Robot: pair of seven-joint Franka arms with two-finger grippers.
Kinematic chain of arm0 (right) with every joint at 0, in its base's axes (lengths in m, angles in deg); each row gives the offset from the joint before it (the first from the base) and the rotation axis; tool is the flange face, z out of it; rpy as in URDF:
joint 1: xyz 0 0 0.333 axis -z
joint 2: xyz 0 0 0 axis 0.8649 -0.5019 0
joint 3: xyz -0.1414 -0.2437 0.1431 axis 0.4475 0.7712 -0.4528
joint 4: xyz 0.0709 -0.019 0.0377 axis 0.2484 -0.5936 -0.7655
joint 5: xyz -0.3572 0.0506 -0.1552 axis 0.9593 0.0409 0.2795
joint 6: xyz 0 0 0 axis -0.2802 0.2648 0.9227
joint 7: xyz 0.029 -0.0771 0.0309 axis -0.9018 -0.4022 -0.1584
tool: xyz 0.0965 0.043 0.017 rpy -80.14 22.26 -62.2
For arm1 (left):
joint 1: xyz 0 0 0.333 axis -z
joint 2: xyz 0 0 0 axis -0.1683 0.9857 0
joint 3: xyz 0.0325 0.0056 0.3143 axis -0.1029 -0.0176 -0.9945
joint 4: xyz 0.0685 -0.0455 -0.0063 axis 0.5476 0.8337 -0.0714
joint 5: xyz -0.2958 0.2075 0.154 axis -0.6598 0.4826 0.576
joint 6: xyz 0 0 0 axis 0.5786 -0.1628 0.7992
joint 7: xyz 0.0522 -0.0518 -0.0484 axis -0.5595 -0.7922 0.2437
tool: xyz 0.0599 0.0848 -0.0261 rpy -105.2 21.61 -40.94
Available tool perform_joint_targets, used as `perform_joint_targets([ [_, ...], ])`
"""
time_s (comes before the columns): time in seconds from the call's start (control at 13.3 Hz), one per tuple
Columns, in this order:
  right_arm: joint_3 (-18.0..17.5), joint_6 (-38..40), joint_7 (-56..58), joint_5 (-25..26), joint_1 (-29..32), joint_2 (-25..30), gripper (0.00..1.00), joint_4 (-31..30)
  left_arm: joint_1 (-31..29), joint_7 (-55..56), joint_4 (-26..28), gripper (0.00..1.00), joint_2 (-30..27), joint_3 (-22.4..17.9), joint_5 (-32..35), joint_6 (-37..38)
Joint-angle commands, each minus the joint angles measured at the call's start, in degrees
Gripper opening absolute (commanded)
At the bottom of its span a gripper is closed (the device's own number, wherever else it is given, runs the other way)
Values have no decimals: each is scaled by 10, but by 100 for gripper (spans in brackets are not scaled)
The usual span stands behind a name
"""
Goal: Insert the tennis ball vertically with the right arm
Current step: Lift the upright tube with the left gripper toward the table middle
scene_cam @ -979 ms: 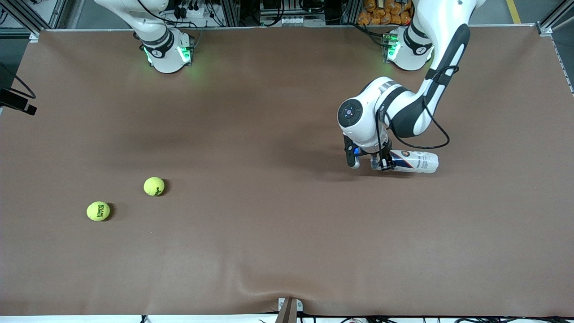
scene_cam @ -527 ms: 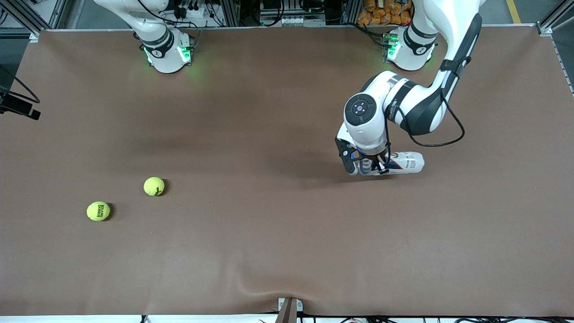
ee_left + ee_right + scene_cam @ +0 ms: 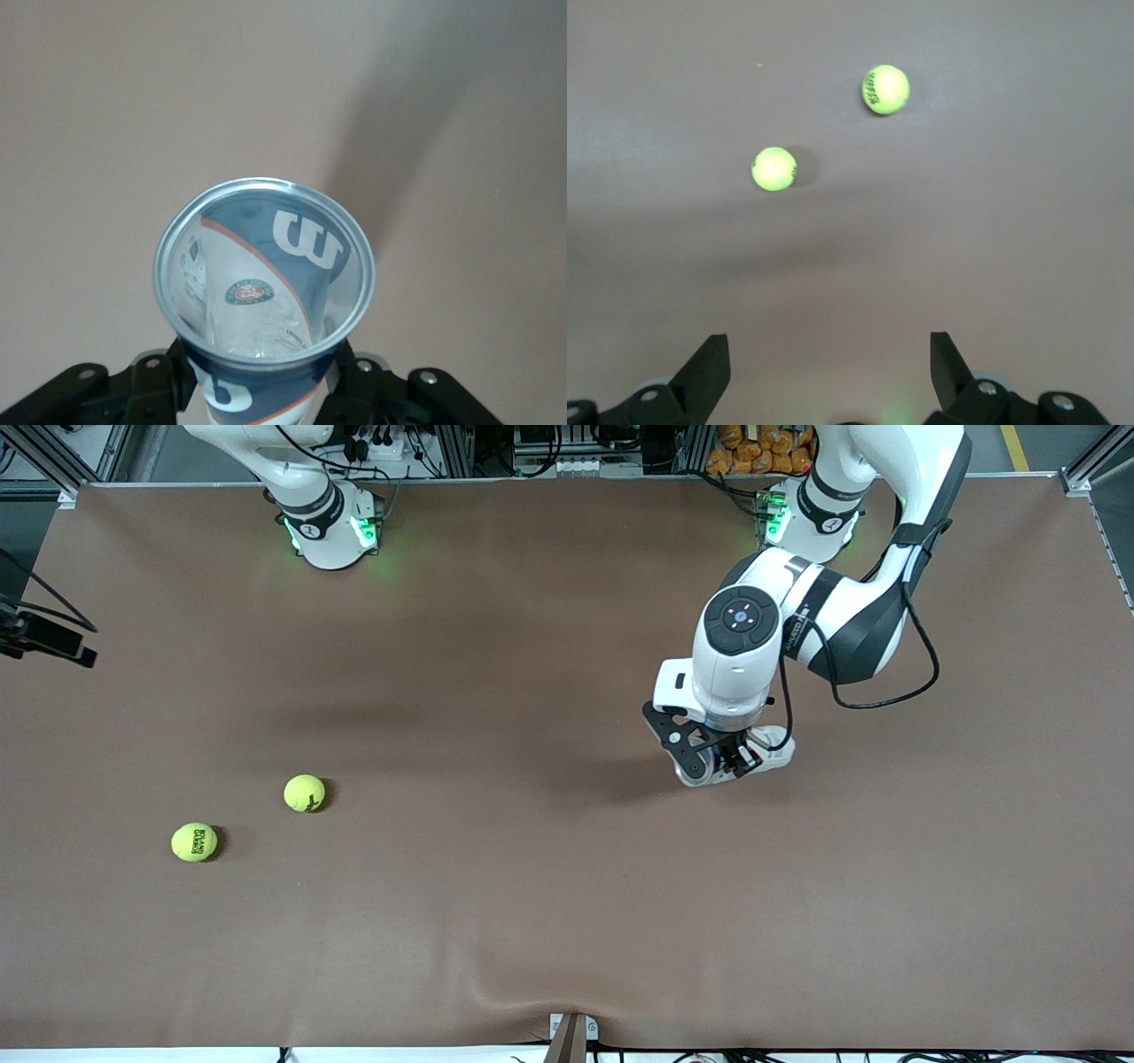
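Two yellow-green tennis balls lie on the brown mat toward the right arm's end: one ball [image 3: 304, 793] [image 3: 774, 168] and, nearer the front camera, a printed ball [image 3: 194, 841] [image 3: 885, 89]. My left gripper [image 3: 719, 762] [image 3: 264, 390] is shut on a clear ball can [image 3: 771, 749] [image 3: 264, 283] with a blue and white label. The can is tilted and mostly hidden under the wrist in the front view. Its open mouth faces the left wrist camera and no ball shows inside. My right gripper [image 3: 828, 354] hangs open and empty high over the mat, with both balls below it. Of the right arm, only the base [image 3: 326, 527], the link above it and the black gripper end show in the front view.
A black camera mount [image 3: 49, 642] juts in at the mat's edge at the right arm's end. A metal bracket [image 3: 571, 1036] sits at the mat's front edge. A black cable [image 3: 886, 691] loops off the left forearm.
The left wrist has swung up and turned, lifting the can from lying flat to a steep tilt and shifting it slightly toward the right arm's end. The balls have not moved.
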Motion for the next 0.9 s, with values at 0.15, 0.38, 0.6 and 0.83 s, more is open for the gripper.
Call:
perform_joint_targets([
  [0.15, 4, -26, -24, 0, -67, -14, 100, 15, 29, 134, -21, 57, 1, 3, -37, -67],
  [0.38, 4, -41, -71, 1, -99, -27, 100, 15, 56, 232, -22, 56, 11, 3, -37, -135],
  [0.6, 3, -76, -79, 1, -119, -94, 100, 11, 80, 309, -29, 56, 22, 3, -37, -196],
  [0.83, 2, -133, -75, 1, -129, -175, 100, 4, 103, 373, -29, 56, 50, 1, -36, -301],
])
